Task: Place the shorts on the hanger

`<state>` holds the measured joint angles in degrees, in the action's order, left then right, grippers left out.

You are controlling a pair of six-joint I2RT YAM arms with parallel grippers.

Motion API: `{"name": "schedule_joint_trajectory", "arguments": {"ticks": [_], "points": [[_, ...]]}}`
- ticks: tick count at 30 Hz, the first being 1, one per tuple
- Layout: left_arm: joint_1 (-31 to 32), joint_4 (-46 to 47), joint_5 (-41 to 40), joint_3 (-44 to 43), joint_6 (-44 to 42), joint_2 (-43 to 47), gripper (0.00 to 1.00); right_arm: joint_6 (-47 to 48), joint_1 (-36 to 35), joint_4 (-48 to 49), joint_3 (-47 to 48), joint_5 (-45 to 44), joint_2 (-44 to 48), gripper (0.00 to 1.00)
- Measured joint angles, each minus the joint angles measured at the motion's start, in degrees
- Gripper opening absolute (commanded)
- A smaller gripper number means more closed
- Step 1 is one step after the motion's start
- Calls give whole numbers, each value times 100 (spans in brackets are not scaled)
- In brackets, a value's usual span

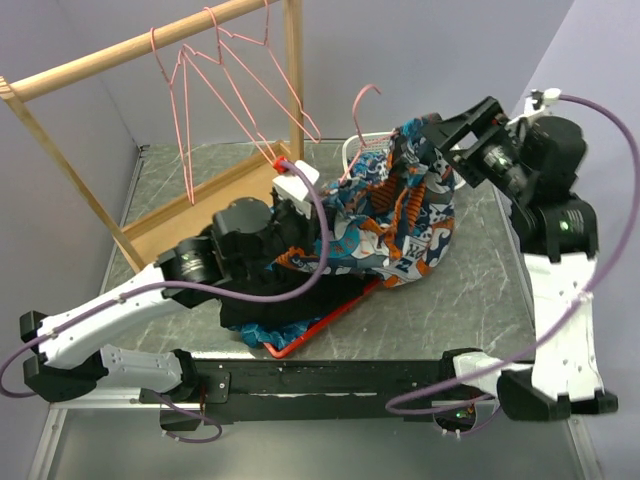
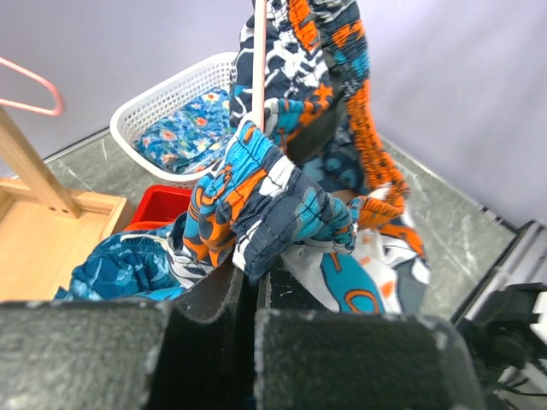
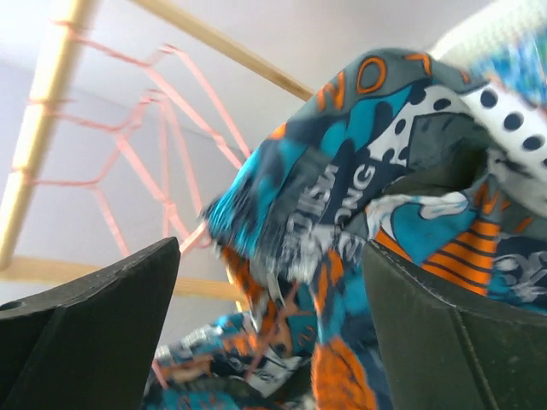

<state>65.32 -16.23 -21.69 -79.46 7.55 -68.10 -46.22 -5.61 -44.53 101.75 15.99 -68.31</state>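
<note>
The printed shorts (image 1: 400, 205) hang bunched at the table's middle, over a pink hanger whose hook (image 1: 365, 100) sticks up above them. My left gripper (image 1: 305, 200) is shut on a hem of the shorts (image 2: 256, 213). In the left wrist view the fingers (image 2: 256, 286) pinch that hem, and the hanger's wire (image 2: 258, 68) rises behind it. My right gripper (image 1: 442, 150) is open at the shorts' upper right. In the right wrist view its jaws (image 3: 269, 282) stand wide apart, with the blurred shorts (image 3: 342, 196) just beyond them.
A wooden rack (image 1: 150, 45) at the back left carries three more pink hangers (image 1: 200, 70). A white basket (image 2: 162, 98) holds folded blue floral cloth (image 2: 184, 132). A black garment (image 1: 260, 310) lies on a red tray (image 1: 300, 340) at the near edge.
</note>
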Motion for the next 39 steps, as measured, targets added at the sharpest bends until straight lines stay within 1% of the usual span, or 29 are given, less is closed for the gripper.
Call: {"name": "schedule_joint_trajectory", "arguments": {"ticks": [6, 9, 11, 13, 16, 20, 23, 24, 26, 27, 28, 30, 34, 36, 38, 39], "points": [[-11, -1060, 87, -1034, 264, 50, 1, 352, -72, 608, -435, 31, 896, 94], [-11, -1515, 140, -1526, 313, 107, 1, 710, -496, 608, -407, -170, 1073, 92], [-11, -1816, 144, -1880, 330, 120, 1, 979, -1016, 595, -323, -507, 1091, 88], [-11, -2017, 146, -2153, 341, 125, 1, 1182, -1532, 570, -275, -890, 1047, 82], [-11, -2330, 153, -2544, 376, 107, 1, 1475, -2339, 393, -70, -1550, 807, 80], [-11, -2693, 186, -2894, 396, 61, 1, 1720, -3010, 227, 330, -2315, 343, 79], [-13, -2916, 236, -2944, 400, 50, 1, 1823, -3353, 142, 483, -2774, -48, 72], [-13, -2992, 249, -2944, 402, 50, 1, 1853, -3423, 76, 529, -2892, -173, 54], [-13, -3163, 286, -2944, 417, 48, 1, 1921, -3497, -55, 645, -3051, -380, 29], [-13, -3215, 297, -2944, 420, 50, 1, 1943, -3519, -118, 721, -3134, -487, 12], [-13, -3287, 304, -2944, 422, 57, 1, 1908, -3530, -234, 852, -3261, -610, 7], [-13, -3377, 302, -2942, 426, 81, 1, 1950, -3541, -387, 1071, -3462, -767, 0], [-15, -3526, 365, -2835, 442, 269, 1, 2009, -3545, -765, 1711, -4059, -1008, 0], [-15, -3624, 448, -2813, 444, 385, 1, 2065, -3545, -828, 2074, -4192, -1086, 0], [-15, -3681, 568, -2813, 450, 479, 1, 2107, -3545, -855, 2472, -4249, -1185, 4], [-15, -3694, 654, -2813, 463, 533, 1, 2127, -3545, -855, 2618, -4245, -1224, 14]]}}
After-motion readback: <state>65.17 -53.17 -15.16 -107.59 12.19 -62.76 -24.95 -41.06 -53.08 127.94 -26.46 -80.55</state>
